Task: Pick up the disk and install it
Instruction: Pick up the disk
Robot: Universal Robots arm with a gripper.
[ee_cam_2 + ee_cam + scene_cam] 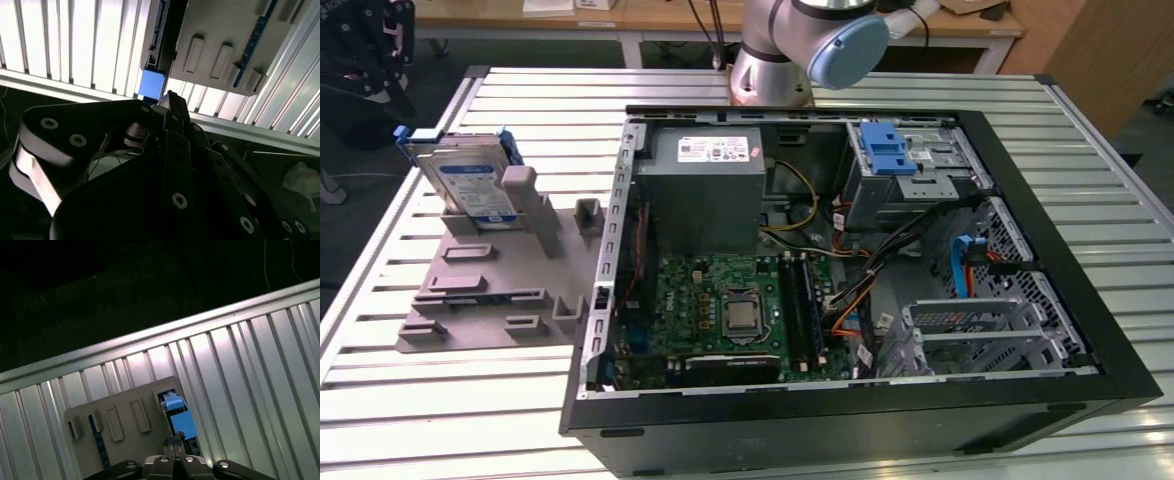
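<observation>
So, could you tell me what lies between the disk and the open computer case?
In the exterior view, grey fixture posts stand between disk and case.

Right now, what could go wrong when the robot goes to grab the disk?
1. The disk stands on its edge in the grey holder. If the gripper meets it off-centre, it might tilt or jam it instead of lifting it cleanly.
2. Loose cables hang beside the drive cage inside the case. The disk might snag on them on its way in.
</observation>
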